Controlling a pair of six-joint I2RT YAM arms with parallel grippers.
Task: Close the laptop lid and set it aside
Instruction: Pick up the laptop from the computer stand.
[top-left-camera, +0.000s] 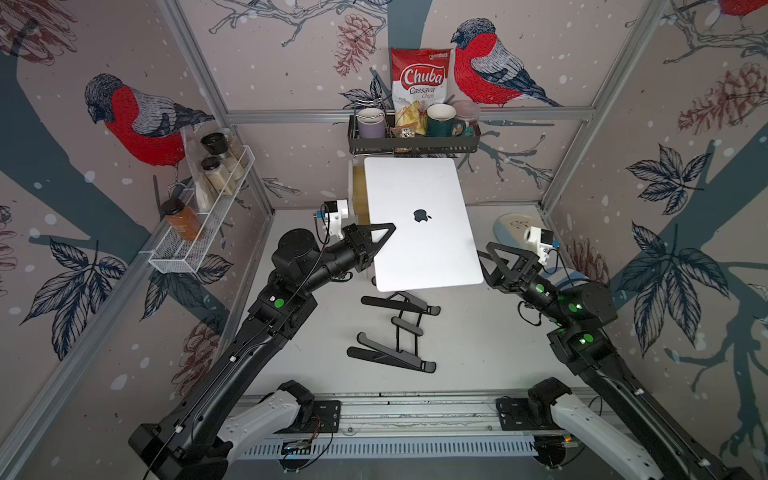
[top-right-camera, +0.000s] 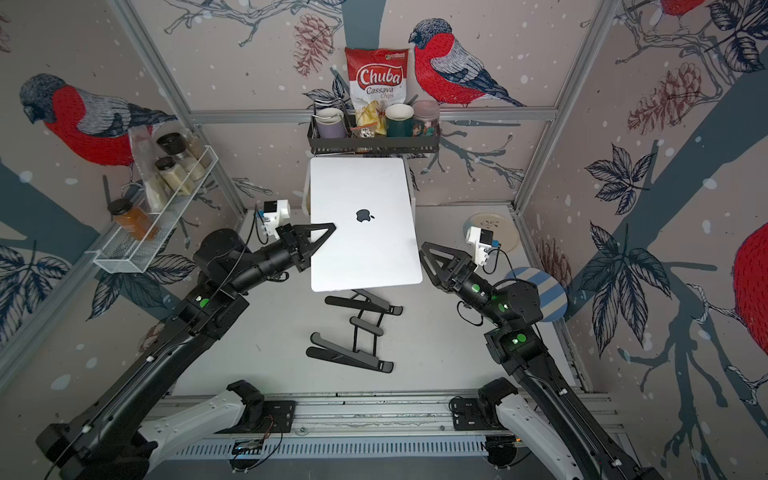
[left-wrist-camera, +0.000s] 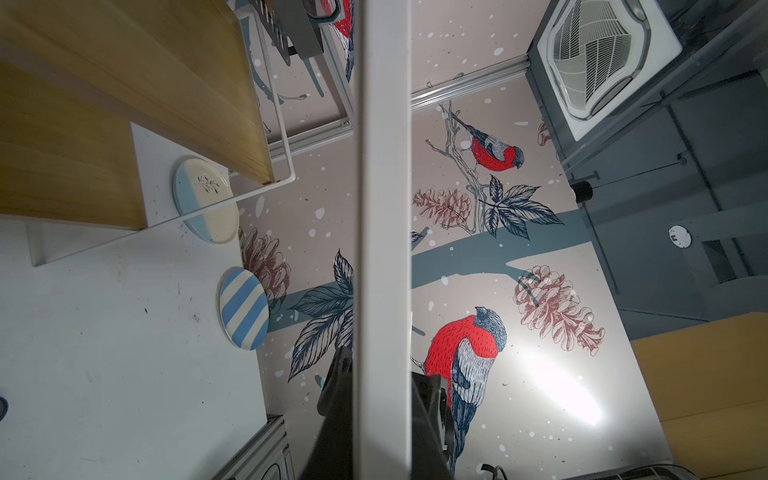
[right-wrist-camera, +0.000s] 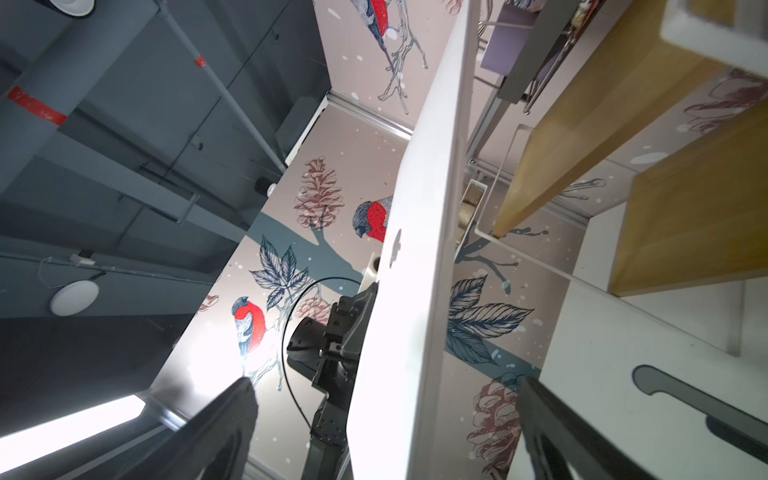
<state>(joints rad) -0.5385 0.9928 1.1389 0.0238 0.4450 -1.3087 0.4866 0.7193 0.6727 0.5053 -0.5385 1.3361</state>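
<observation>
Closest to us, the closed laptop hangs above the table, laptop lid upward, seemingly clear of the stand. Our left end effector clamps its left edge, and our right end effector straddles the right edge, jaws spread and not touching.

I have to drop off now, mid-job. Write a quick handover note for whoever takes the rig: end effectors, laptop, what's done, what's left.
Left end effector: shut on the edge of the laptop on its side, holding it up.
Right end effector: open, fingers either side of the opposite edge, not clamped.
Laptop: in the air above the black stand, logo side up.
Done: lid closed.
Left: set the laptop down off to the side, then release.
</observation>
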